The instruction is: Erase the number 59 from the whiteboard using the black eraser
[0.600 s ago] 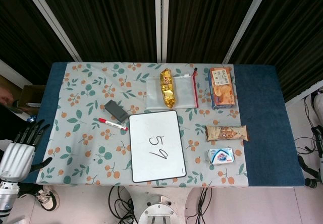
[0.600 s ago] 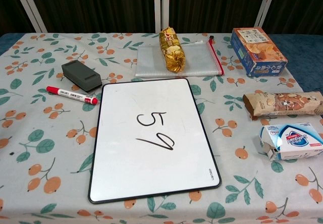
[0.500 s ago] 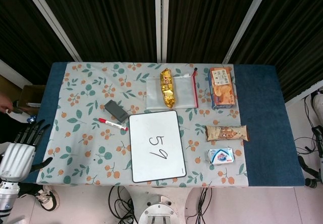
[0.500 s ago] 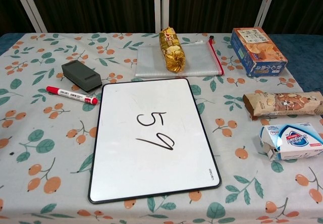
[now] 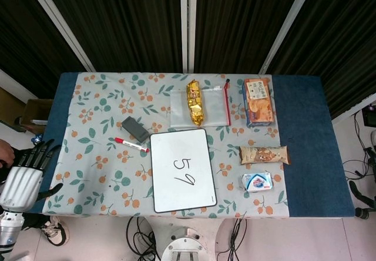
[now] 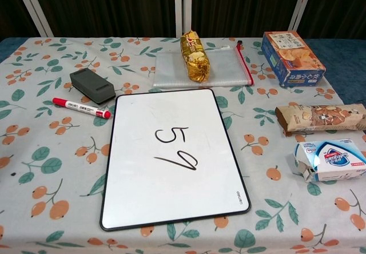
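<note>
Still legible: "59" on whiteboard (image 6: 174, 157) (untouched); left robot hand (image 5: 23, 176) empty, fingers spread.

lab | dark curtain backdrop (image 5: 117, 20) | floor cables (image 5: 358, 173)

Left hand (image 5: 22, 176) shows only in head view, arm cropped

The head view is looking steeply down from high above, taking in the whole bench (image 5: 305, 137) and the floor around it. The chest view is looking from lower and nearer, angled across the bench toward the dark curtain (image 6: 114, 8). Both are sharing the whiteboard (image 5: 182, 170) and its surrounding items.
</note>
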Controlling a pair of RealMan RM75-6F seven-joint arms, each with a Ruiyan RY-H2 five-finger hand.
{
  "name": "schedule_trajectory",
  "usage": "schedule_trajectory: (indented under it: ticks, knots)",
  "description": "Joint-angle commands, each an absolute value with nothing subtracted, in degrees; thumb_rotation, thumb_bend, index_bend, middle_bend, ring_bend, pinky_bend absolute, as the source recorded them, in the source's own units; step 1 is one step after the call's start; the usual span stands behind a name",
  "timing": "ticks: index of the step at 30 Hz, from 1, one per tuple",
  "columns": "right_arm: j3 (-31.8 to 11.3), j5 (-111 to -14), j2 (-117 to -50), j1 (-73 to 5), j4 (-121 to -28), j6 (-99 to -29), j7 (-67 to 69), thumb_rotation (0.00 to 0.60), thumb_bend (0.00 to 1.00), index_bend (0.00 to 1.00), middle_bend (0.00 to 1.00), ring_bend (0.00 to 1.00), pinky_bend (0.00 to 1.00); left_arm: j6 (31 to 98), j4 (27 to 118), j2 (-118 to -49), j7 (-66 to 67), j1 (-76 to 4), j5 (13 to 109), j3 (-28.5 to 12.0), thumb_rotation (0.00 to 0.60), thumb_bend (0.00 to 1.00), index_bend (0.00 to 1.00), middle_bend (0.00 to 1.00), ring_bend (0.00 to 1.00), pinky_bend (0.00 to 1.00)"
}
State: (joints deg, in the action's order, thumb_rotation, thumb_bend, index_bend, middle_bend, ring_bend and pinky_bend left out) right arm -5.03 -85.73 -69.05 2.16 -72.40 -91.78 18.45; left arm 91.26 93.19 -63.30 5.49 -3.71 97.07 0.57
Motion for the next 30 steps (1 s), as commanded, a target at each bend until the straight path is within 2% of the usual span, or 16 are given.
schedule_trajectory:
  ticks: [1, 7, 16, 27, 30]
  knots:
    - [-5.06, -85.84, -68.97, 2.2, -72.52, -91.96, 18.36, 0.6, 0.21, 0.0, 0.0, 0.0, 0.0, 90.8, 93.17, -63.4, 5.1, -4.25, 97.68, 0.62, 0.6, 0.04, 0.1, 0.06, 0.06, 0.19]
    - [-5.1, -85.89, -68.77, 2.18, -72.41, -92.01, 18.31, 0.6, 0.21, 0.0, 0.0, 0.0, 0.0, 85.87, 94.03, -62.37, 4.83, -8.86, 98.98, -0.73, 0.6, 0.04, 0.1, 0.06, 0.06, 0.19]
    - [-5.28, -85.76, -68.64, 1.98, -72.89, -91.8, 17.97, 0.6, 0.21, 0.0, 0.0, 0.0, 0.0, 73.48, 97.18, -62.23, 4.24, -20.45, 97.97, -5.65, 0.6, 0.05, 0.1, 0.07, 0.06, 0.19]
    - [-5.69, -84.84, -68.1, 2.47, -73.21, -92.11, 17.54, 0.6, 0.21, 0.0, 0.0, 0.0, 0.0, 53.96, 87.49, -71.27, 9.47, -34.16, 88.28, -9.43, 0.6, 0.06, 0.1, 0.08, 0.06, 0.19]
    - [-5.69, -84.77, -67.99, 2.49, -73.33, -92.0, 17.27, 0.6, 0.21, 0.0, 0.0, 0.0, 0.0, 50.63, 84.31, -73.65, 9.78, -36.77, 85.88, -9.98, 0.6, 0.07, 0.1, 0.08, 0.06, 0.19]
